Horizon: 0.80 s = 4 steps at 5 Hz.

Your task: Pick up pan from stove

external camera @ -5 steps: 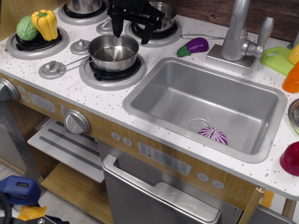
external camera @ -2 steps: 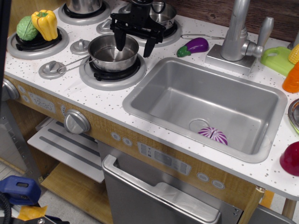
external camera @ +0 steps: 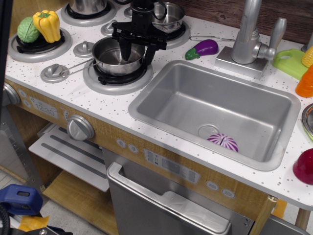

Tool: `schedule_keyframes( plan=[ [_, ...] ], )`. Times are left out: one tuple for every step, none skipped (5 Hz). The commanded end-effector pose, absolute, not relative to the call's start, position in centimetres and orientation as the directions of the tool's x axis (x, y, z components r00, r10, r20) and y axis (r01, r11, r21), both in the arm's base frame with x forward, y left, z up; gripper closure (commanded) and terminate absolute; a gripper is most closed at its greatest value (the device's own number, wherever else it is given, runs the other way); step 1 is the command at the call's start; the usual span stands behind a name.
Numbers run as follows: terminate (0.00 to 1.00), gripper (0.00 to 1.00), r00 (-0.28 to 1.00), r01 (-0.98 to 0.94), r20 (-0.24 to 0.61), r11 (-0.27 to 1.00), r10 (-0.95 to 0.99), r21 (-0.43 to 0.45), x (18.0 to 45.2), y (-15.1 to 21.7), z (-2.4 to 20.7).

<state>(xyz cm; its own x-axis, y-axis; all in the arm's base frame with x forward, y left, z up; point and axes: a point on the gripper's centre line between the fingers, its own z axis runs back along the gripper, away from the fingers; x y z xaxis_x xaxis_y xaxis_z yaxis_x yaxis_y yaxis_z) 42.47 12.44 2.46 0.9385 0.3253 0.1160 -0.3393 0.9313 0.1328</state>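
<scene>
The pan (external camera: 111, 58), a small shiny steel saucepan, sits on the front right burner (external camera: 117, 81) of the stove (external camera: 73, 90). Its thin wire handle (external camera: 73, 66) points left. My black gripper (external camera: 137, 54) is open and low over the pan's right side. Its left finger (external camera: 125, 50) reaches inside the pan and its right finger (external camera: 149, 55) hangs outside the right rim, so the jaws straddle the wall. I see no contact with the rim.
A smaller steel pot (external camera: 171, 14) stands on the back burner behind the gripper, and a bigger pot (external camera: 88, 6) at the back left. A yellow pepper (external camera: 46, 24) and a green cabbage (external camera: 27, 30) lie on the left burner. An eggplant (external camera: 203, 48), the sink (external camera: 146, 105) and the faucet (external camera: 247, 36) are to the right.
The gripper has come straight down. Its fingers now straddle the pan's right rim. The pan has not moved.
</scene>
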Motion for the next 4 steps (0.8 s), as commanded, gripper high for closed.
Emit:
schedule_keyframes(
  plan=[
    [0.0,1.0,0.929,-0.354,0.155,0.928,0.335,0.114,43.4,13.0,4.4],
    [0.0,1.0,0.929,-0.352,0.174,0.924,0.326,0.149,43.5,12.8,5.7],
    [0.0,1.0,0.935,-0.343,0.167,0.921,0.314,0.186,43.9,12.3,8.0],
    [0.0,1.0,0.935,-0.346,0.165,0.909,0.314,0.232,43.6,11.5,10.6]
  ],
)
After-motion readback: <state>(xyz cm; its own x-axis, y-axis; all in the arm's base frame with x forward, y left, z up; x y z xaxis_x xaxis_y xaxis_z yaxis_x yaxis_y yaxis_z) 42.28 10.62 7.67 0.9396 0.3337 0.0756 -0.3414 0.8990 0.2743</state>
